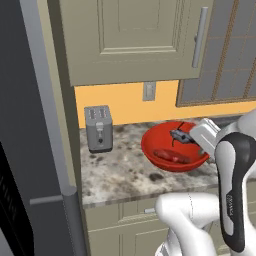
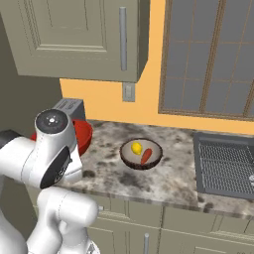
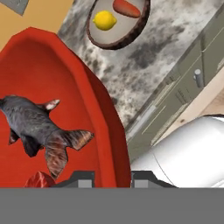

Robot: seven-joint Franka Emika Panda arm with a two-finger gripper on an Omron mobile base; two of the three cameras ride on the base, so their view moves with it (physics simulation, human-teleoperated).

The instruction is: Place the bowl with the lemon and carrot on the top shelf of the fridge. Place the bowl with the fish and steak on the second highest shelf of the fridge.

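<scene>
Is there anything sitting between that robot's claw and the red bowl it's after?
Nothing visible does. In the hand view the gripper already straddles the rim of the red bowl, one tip inside and one outside, closed on the wall. The fish and steak lie inside it, and the toaster stands apart on the counter.

- Hiding most of the bowl with the fish and steak (image 2: 85, 134) behind the arm in the right base view.
- Running off the bottom edge beside the finger tips (image 3: 81, 179): the steak (image 3: 38, 180).
- Cropping the bowl with the lemon and carrot (image 3: 117, 26) at the far top edge.
</scene>
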